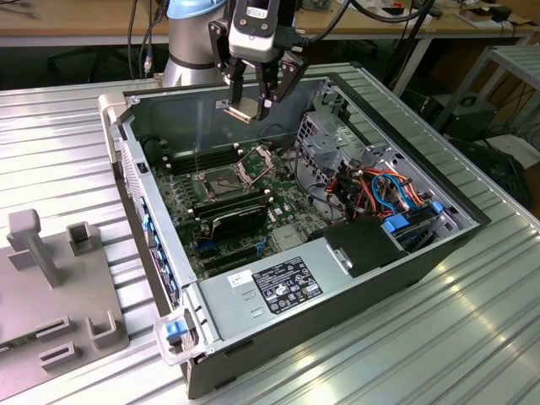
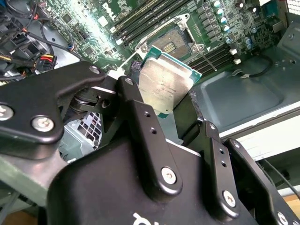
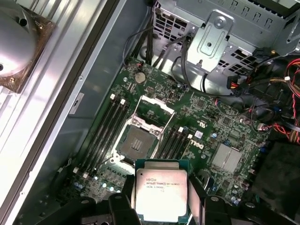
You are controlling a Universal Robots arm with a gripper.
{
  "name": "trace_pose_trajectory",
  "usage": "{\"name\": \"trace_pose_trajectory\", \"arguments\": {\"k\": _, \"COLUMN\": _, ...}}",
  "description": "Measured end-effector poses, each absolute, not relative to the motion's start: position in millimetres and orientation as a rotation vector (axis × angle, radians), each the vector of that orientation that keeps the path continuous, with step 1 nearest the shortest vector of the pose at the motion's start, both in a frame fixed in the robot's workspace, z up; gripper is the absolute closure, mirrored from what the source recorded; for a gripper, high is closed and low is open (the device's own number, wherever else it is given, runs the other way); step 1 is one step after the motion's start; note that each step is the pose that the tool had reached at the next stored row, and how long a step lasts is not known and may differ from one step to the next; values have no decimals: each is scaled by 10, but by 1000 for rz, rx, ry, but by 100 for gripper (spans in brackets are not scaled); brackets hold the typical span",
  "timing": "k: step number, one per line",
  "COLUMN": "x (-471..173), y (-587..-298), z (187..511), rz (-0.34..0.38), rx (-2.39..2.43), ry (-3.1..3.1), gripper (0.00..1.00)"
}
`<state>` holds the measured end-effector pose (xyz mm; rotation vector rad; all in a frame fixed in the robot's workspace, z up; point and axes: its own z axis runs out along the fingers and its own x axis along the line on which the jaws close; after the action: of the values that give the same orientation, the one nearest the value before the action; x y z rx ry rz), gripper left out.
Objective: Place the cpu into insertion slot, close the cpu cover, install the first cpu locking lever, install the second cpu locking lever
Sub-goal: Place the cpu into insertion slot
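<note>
I am on the first step, placing the chip. The arm's black two-fingered gripper hangs high above the insertion slot, a square socket with a dark centre and silvery metal rim, set in a green motherboard. Its fingers are narrowed onto opposite edges of the cpu, a small flat square chip with a silver-grey metal top. The chip is in the air, well apart from the slot and not yet over its centre.

The cpu cover, a thin silvery metal frame with a window cut-out, stands swung up at one edge of the slot, so the socket lies bare.

By my judgement, seating calls for the chip to be level, square to the slot's rim and centred inside it.

Long black memory slots run close along two opposite sides of the slot. A grey perforated metal drive cage stands well apart from it. Straight above the slot the air is open.
</note>
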<state>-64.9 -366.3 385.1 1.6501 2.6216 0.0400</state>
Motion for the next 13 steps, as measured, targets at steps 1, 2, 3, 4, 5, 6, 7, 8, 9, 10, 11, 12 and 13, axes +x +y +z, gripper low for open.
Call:
{"name": "trace_pose_trajectory", "arguments": {"k": 1, "x": -649, "y": -3663, "z": 3850, "rz": 40, "rx": 1657, "ry": 2617, "gripper": 46}}
{"name": "trace_pose_trajectory", "arguments": {"k": 2, "x": -649, "y": -3662, "z": 3848, "rz": 40, "rx": 1667, "ry": 2611, "gripper": 46}}
{"name": "trace_pose_trajectory", "arguments": {"k": 3, "x": -649, "y": -3663, "z": 3847, "rz": 39, "rx": 1674, "ry": 2606, "gripper": 46}}
{"name": "trace_pose_trajectory", "arguments": {"k": 4, "x": -649, "y": -3662, "z": 3845, "rz": 39, "rx": 1687, "ry": 2597, "gripper": 46}}
{"name": "trace_pose_trajectory", "arguments": {"k": 5, "x": -649, "y": -3662, "z": 3843, "rz": 39, "rx": 1697, "ry": 2591, "gripper": 46}}
{"name": "trace_pose_trajectory", "arguments": {"k": 6, "x": -649, "y": -3662, "z": 3841, "rz": 39, "rx": 1704, "ry": 2586, "gripper": 46}}
{"name": "trace_pose_trajectory", "arguments": {"k": 7, "x": -649, "y": -3662, "z": 3839, "rz": 38, "rx": 1714, "ry": 2579, "gripper": 46}}
{"name": "trace_pose_trajectory", "arguments": {"k": 8, "x": -649, "y": -3662, "z": 3838, "rz": 38, "rx": 1720, "ry": 2575, "gripper": 46}}
{"name": "trace_pose_trajectory", "arguments": {"k": 9, "x": -649, "y": -3662, "z": 3837, "rz": 38, "rx": 1727, "ry": 2570, "gripper": 46}}
{"name": "trace_pose_trajectory", "arguments": {"k": 10, "x": -649, "y": -3662, "z": 3835, "rz": 38, "rx": 1735, "ry": 2565, "gripper": 46}}
{"name": "trace_pose_trajectory", "arguments": {"k": 11, "x": -649, "y": -3661, "z": 3834, "rz": 37, "rx": 1743, "ry": 2560, "gripper": 46}}
{"name": "trace_pose_trajectory", "arguments": {"k": 12, "x": -649, "y": -3661, "z": 3831, "rz": 37, "rx": 1757, "ry": 2550, "gripper": 46}}
{"name": "trace_pose_trajectory", "arguments": {"k": 13, "x": -649, "y": -3662, "z": 3830, "rz": 37, "rx": 1770, "ry": 2541, "gripper": 46}}
